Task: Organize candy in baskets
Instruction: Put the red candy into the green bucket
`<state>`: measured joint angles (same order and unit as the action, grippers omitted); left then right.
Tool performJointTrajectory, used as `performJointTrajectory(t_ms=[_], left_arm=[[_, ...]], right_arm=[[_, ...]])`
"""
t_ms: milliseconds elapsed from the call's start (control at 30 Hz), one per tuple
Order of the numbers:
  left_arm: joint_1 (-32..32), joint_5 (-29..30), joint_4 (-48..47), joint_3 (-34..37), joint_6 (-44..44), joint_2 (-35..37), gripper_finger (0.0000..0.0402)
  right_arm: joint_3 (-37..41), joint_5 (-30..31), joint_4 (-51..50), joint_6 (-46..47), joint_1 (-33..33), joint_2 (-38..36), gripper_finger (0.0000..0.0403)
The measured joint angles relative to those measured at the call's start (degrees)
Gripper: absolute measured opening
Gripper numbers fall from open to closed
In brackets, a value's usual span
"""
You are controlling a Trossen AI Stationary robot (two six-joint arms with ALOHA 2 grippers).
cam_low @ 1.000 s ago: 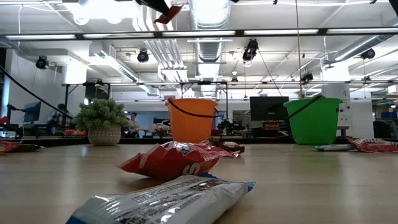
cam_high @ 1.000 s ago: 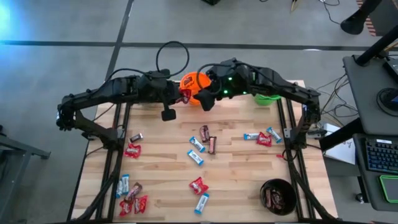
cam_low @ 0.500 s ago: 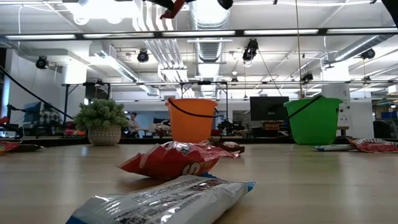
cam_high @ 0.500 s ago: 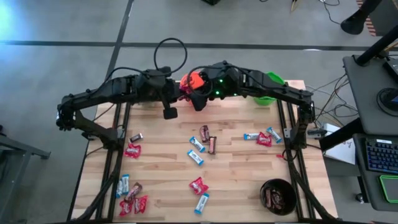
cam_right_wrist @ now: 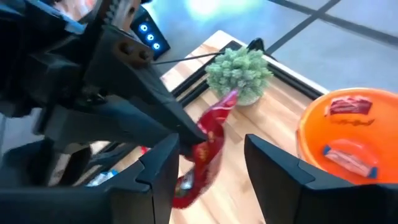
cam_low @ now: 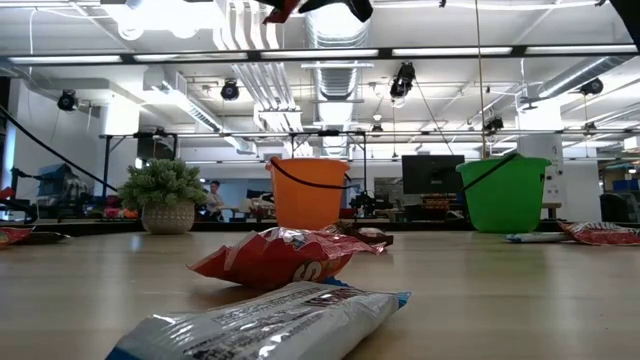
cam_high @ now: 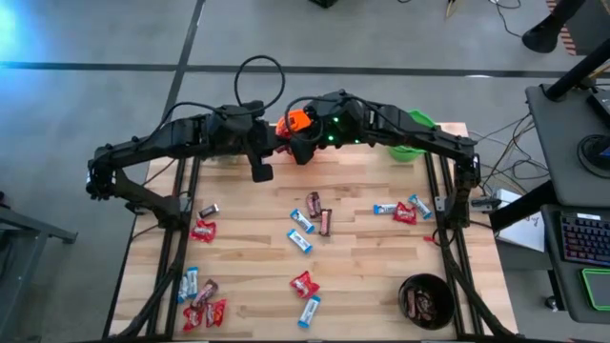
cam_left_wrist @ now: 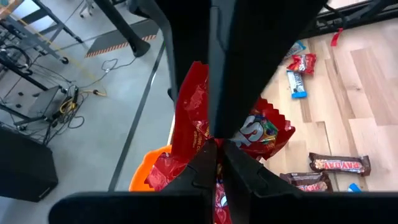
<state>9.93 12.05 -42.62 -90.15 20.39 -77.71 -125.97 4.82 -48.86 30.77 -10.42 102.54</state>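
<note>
Candy: red bar (cam_left_wrist: 194, 118) pinched in closed left gripper (cam_left_wrist: 216, 144) above orange basket (cam_right_wrist: 348, 149) at table's (cam_high: 362, 248) far edge | right gripper (cam_right_wrist: 208, 177) gaping, empty, alongside | fuzzy plant (cam_right_wrist: 239, 73) just beyond | loose candy (cam_high: 303, 240) mid-table

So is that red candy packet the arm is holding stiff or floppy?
Probably floppy: the red wrapped candy packet hangs bent from the left gripper's fingers. Likely light, held across its middle. Its crinkly wrapper may slip.

A fuzzy green potted plant (cam_low: 168, 196) stands on the wooden table (cam_high: 362, 267) near its far edge.
</note>
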Motion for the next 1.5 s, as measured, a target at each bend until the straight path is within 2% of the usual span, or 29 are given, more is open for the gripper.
performJointTrajectory(t_ms=[267, 633, 1000, 1200, 1500], left_arm=[[0.02, -0.02, 0.75, 0.00, 1.26, 0.00, 0.0000], [0.02, 0.02, 1.03, 0.00, 1.41, 0.00, 0.0000], [0.02, 0.08, 1.02, 0.00, 1.41, 0.00, 0.0000], [-0.03, 3.07, 1.33, 0.00, 1.45, 0.00, 0.0000], [-0.02, 3.55, 1.26, 0.00, 1.45, 0.00, 0.0000]], right_arm=[[0.00, 0.18, -0.94, -0.82, -0.40, 0.00, 0.0121], [0.00, 0.15, -1.18, -3.21, -0.36, 0.02, 0.0018], [0.00, -0.66, -1.27, -4.70, -0.36, 0.02, 0.0012], [0.00, -0.50, -1.29, -5.41, -0.38, -0.23, 0.0011], [0.00, -0.43, -1.68, -7.45, -0.41, -0.75, 0.0011]])
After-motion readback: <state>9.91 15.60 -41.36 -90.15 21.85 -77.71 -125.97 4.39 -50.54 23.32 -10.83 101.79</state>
